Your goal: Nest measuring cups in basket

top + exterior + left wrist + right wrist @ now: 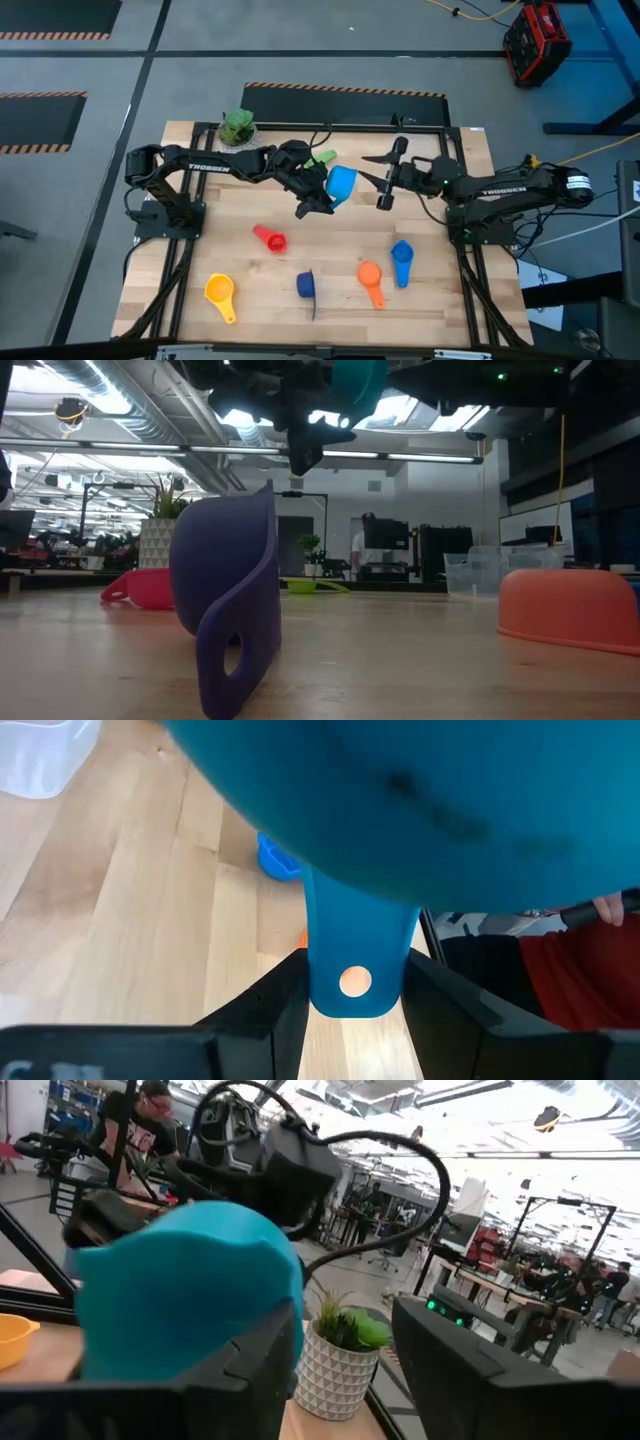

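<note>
The left claw (322,200) was pinched on the flat handle of the teal cup (342,184), as shown in the left wrist view, where the handle (352,960) was seen clamped between the two dark fingers (262,1010). The cup was held well above the tabletop (330,285), near its middle.

The right claw (388,176) was positioned just beside the teal cup, facing it. Its fingers (455,1370) were seen spread apart in the right wrist view, with the cup bowl (185,1305) lying against one finger; a grip could not be confirmed.

The step in hand was judged to be a mid-air transfer or re-grip of the teal cup between the two arms, ahead of placement.

The remaining cups lay loose on the tabletop: red (270,238), yellow (220,293), dark blue (306,285), orange (370,278) and blue (402,258). A green cup (322,158) lay behind the left arm, near the plant (238,127).

The basket (485,570) was seen only in the low view, at the far right of the tabletop, and as a clear corner in the left wrist view (45,755). No cup was seen in it.

The next move was judged to require a firm hold by one claw before release by the other, then carriage to the basket with the bowl upward.
</note>
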`<state>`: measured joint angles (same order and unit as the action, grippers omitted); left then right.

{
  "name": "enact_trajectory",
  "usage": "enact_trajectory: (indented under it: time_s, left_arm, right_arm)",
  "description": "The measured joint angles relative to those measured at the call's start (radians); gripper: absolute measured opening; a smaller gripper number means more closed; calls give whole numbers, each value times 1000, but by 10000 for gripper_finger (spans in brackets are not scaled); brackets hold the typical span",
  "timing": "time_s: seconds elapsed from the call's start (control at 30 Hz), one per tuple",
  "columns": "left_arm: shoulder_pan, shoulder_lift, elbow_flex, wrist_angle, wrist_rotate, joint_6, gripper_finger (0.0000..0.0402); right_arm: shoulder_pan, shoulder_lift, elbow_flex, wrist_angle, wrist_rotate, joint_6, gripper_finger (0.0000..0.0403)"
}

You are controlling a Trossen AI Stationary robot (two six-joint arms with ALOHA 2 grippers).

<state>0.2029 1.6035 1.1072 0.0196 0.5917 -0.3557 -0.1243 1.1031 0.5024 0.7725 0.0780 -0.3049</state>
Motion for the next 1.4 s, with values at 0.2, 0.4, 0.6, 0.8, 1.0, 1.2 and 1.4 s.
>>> enact_trajectory:
  time_s: [0.2, 0.4, 0.6, 0.8, 1.0, 1.2, 1.4]
  left_arm:
    - [-25, 0, 0, 1, -16, 23, 141]
    - [-46, 0, 0, 2, -30, 27, 141]
    - [-54, 0, 0, 2, -48, 28, 141]
    - [-53, 0, 0, 1, -51, 27, 141]
    - [-53, 0, 0, 7, -61, 25, 141]
    - [-54, 0, 1, 6, -68, 25, 141]
    - [-54, 0, 1, 3, -84, 25, 142]
  right_arm:
    - [-22, 52, 23, -1, -153, 67, 174]
    - [-24, 91, 51, 0, -168, 88, 174]
    - [-24, 116, 69, 1, -199, 89, 162]
    - [-24, 121, 70, 1, -211, 88, 89]
    - [-25, 121, 70, 0, -205, 83, 19]
    - [-25, 121, 70, -1, -206, 83, 14]
    - [-25, 121, 70, -1, -205, 83, 14]
